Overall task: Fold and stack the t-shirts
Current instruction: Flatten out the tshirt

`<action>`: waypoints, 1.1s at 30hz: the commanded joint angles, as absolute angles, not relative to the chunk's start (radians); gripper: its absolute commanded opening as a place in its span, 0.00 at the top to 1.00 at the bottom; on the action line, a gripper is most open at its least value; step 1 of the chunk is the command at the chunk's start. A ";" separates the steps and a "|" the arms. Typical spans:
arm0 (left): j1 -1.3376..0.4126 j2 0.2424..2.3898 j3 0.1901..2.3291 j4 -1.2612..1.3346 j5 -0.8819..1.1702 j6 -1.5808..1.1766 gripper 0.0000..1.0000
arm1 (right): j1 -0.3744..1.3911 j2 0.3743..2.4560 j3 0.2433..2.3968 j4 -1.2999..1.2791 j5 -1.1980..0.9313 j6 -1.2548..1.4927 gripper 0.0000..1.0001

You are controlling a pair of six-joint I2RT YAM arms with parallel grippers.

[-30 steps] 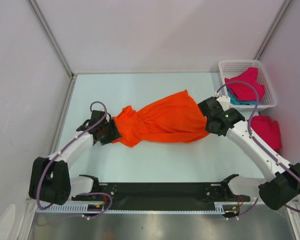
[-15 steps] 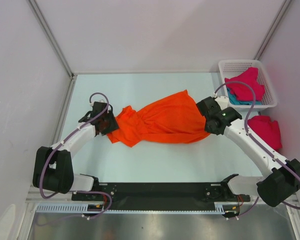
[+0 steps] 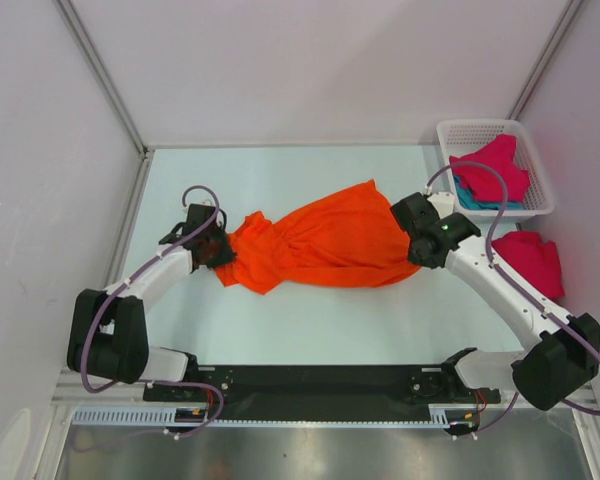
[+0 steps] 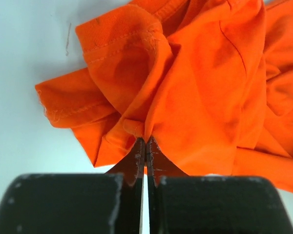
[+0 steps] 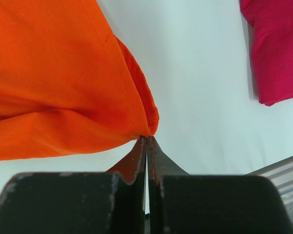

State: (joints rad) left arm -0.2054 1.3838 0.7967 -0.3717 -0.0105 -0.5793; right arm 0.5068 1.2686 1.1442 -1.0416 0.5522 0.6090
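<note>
The left arm angles far and right from its base, elbow near the left edge. The left gripper sits low, fingers pressed together on a fold of the orange t-shirt. The right arm stretches far and left. The right gripper is higher, pinching the shirt's hem.

White plastic mesh basket at two o'clock, pale green flat tabletop, plain grey walls around.
</note>
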 commanded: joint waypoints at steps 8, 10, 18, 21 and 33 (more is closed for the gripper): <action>-0.207 1.189 1.225 -0.693 0.071 -0.532 1.00 | 0.442 1.371 1.478 -1.070 0.586 0.499 1.00; -0.206 1.164 1.322 -0.763 0.098 -0.534 1.00 | 0.445 1.379 1.581 -1.101 0.595 0.495 1.00; -0.204 0.968 1.547 -0.962 0.178 -0.587 1.00 | 0.561 1.253 1.741 -1.296 0.658 0.598 1.00; -0.204 0.940 1.641 -1.009 0.189 -0.601 1.00 | 0.591 1.210 1.766 -1.338 0.660 0.618 1.00; -0.028 1.533 1.986 -0.899 0.311 -0.548 1.00 | 0.328 1.788 2.220 -1.166 0.476 0.428 1.00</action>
